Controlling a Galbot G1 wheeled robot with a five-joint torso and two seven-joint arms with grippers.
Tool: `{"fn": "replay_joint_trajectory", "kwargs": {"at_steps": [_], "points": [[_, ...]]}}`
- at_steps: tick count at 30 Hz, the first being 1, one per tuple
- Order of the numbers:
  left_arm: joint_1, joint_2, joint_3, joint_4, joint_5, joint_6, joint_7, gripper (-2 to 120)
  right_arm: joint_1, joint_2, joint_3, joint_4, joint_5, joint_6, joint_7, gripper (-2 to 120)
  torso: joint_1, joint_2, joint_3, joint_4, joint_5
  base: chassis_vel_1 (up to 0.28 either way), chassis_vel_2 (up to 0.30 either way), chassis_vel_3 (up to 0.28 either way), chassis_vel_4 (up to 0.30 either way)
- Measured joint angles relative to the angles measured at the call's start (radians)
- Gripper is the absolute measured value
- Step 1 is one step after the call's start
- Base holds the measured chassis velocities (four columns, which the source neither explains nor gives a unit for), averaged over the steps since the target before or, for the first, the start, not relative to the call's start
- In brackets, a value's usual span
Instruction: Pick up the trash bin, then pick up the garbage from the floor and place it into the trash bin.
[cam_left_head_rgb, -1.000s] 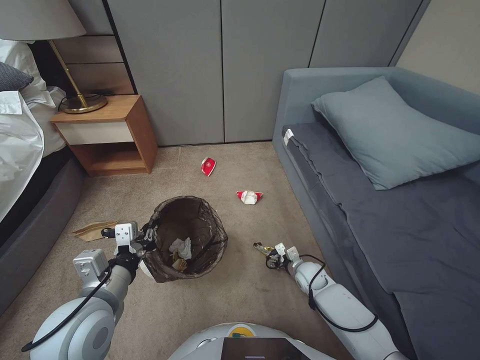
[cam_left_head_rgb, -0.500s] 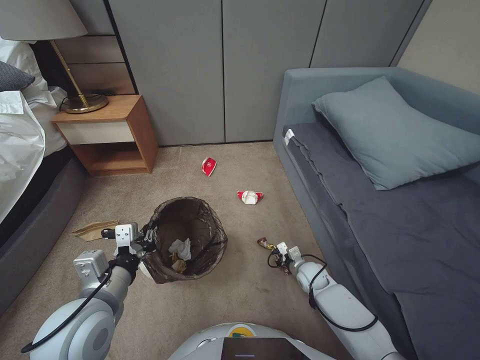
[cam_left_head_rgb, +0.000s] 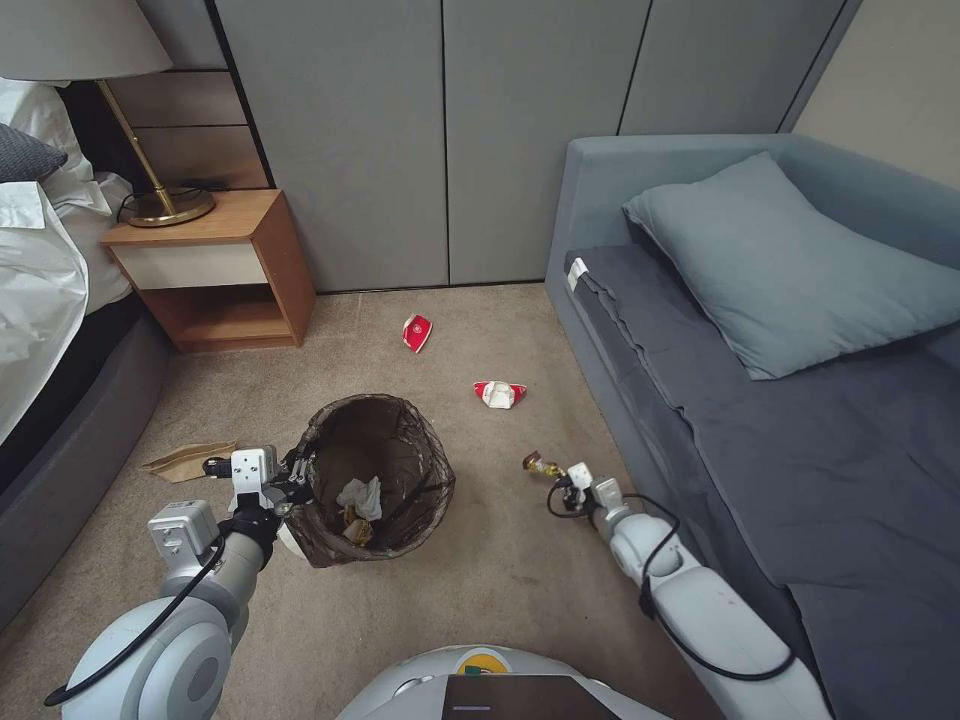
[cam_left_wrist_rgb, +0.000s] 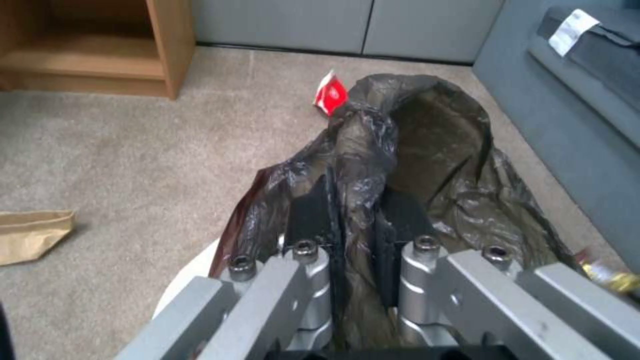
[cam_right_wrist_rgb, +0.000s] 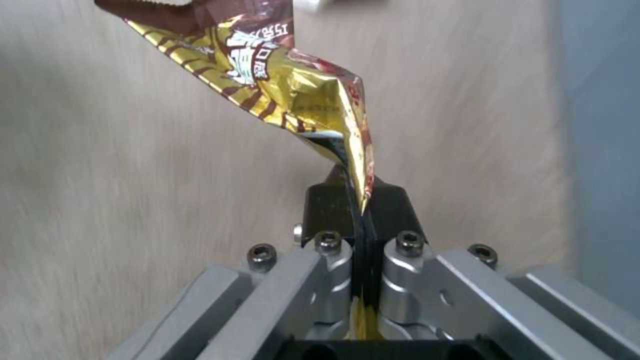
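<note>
The left gripper (cam_left_head_rgb: 296, 478) pinches the trash bin (cam_left_head_rgb: 378, 480) rim; the right gripper (cam_left_head_rgb: 562, 484) fingers clamp a gold wrapper (cam_right_wrist_rgb: 280, 75), which next needs carrying over the bin.

1. Grey panelled wall (cam_left_head_rgb: 440, 130) is seen across the back.
2. Tan carpet (cam_left_head_rgb: 500, 590) is laid wall to wall.
3. A wooden nightstand (cam_left_head_rgb: 215, 270) with a brass lamp (cam_left_head_rgb: 150, 150) is tucked by the white-sheeted bed (cam_left_head_rgb: 40, 290).
4. A grey daybed (cam_left_head_rgb: 800, 430) with a pillow (cam_left_head_rgb: 790, 260) is placed on the right.

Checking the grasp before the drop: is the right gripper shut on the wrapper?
Shut: the right gripper pinches the gold wrapper by one corner, the rest sticking out clear of the carpet.
</note>
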Motion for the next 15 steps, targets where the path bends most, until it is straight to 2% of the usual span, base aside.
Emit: {"fn": "replay_joint_trajectory", "kwargs": {"at_steps": [1, 2, 5, 6, 9, 10, 12, 15], "points": [[-0.001, 0.001, 0.000, 0.000, 0.000, 0.000, 0.000, 8, -0.013, -0.018, 0.022, 0.065, 0.018, -0.001, 0.004, 0, 0.000, 0.000, 0.000, 0.0001, 0.0001, 0.000, 0.000, 0.000, 0.000], [-0.001, 0.001, 0.000, 0.000, 0.000, 0.000, 0.000, 8, -0.013, -0.018, 0.022, 0.065, 0.018, -0.001, 0.004, 0, 0.000, 0.000, 0.000, 0.0001, 0.0001, 0.000, 0.000, 0.000, 0.000], [-0.003, 0.004, 0.001, 0.000, -0.001, 0.000, 0.000, 8, -0.033, -0.065, 0.077, 0.254, 0.112, -0.027, 0.032, 0, 0.000, 0.000, 0.000, 0.0003, 0.0000, 0.000, 0.000, 0.000, 0.000], [-0.003, 0.004, 0.001, 0.000, -0.001, 0.000, 0.000, 8, -0.033, -0.065, 0.077, 0.254, 0.112, -0.027, 0.032, 0, 0.000, 0.000, 0.000, 0.0003, 0.0000, 0.000, 0.000, 0.000, 0.000], [-0.003, 0.007, 0.003, 0.000, -0.001, 0.001, 0.000, 8, -0.032, -0.097, 0.111, 0.384, 0.198, -0.062, 0.057, 0, 0.000, 0.000, 0.000, 0.0004, 0.0000, 0.000, 0.000, 0.000, 0.000], [-0.003, 0.007, 0.003, 0.000, -0.001, 0.001, 0.000, 8, -0.032, -0.097, 0.111, 0.384, 0.198, -0.062, 0.057, 0, 0.000, 0.000, 0.000, 0.0004, 0.0000, 0.000, 0.000, 0.000, 0.000], [-0.005, 0.010, 0.005, 0.000, -0.001, 0.001, -0.001, 8, -0.022, -0.121, 0.133, 0.495, 0.262, -0.087, 0.079, 0, 0.000, 0.000, 0.000, 0.0005, -0.0002, 0.000, 0.000, 0.000, 0.000], [-0.006, 0.011, 0.008, 0.000, -0.001, 0.002, -0.002, 8, -0.019, -0.129, 0.138, 0.547, 0.290, -0.097, 0.088, 0, 0.000, 0.000, 0.000, 0.0005, -0.0001, 0.000, 0.000, 0.000, 0.000]]}}
